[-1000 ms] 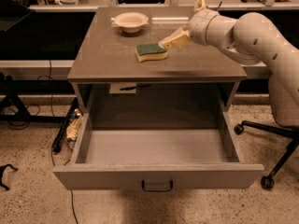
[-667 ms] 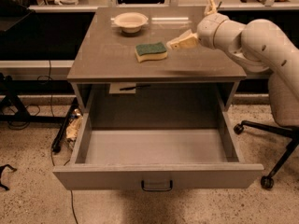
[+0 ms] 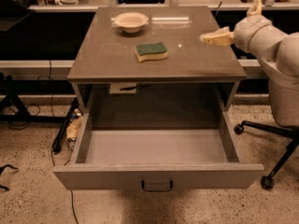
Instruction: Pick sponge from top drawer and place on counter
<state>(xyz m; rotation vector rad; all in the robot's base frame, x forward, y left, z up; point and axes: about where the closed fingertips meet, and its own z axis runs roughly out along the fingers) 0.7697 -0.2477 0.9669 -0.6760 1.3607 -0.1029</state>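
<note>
- The sponge (image 3: 151, 51) is out of the top drawer (image 3: 159, 175) and lies flat on the counter (image 3: 201, 62), green side up, near the middle of the top.
- The gripper (image 3: 230, 21) hangs over the counter's far right edge. Its 2 cream fingers (image 3: 216, 38) are splayed apart with nothing between them, so it's let go.
- The key relation: the sponge sits well apart from the gripper, off toward the picture's left and a touch nearer the camera. Its long axis runs roughly left to right, rising slightly at the right end.
- With only 1 arm on this robot, there's no question of which is nearer.
- The count: 1 sponge, 1 cream bowl (image 3: 131, 21) at the back of the counter, 1 drawer pulled wide open, and 1 dark loop handle (image 3: 157, 186).
- By my read the placing is done, and no sponge shows in the drawer.
</note>
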